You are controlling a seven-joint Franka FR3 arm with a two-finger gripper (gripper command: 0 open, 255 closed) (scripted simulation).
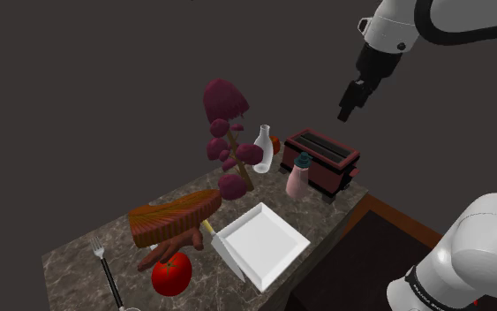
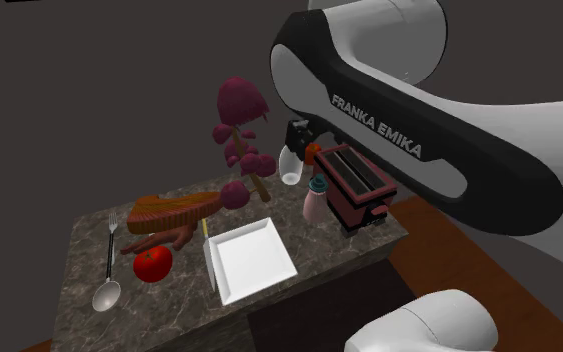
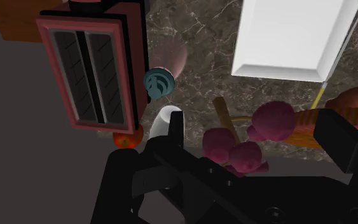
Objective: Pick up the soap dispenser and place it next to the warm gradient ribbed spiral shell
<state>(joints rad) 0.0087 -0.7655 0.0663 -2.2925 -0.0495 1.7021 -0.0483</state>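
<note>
Hand apart, empty, poised above your soap dispenser | toaster just beside, crowding approach | ribbed shell well beyond.

I'm over a kitchen counter here: dark veined stone top, a red toaster at the back, and a white square plate, fork and tomato laid out.

Arm raised; end effector angled downward, fingers apart.
</note>
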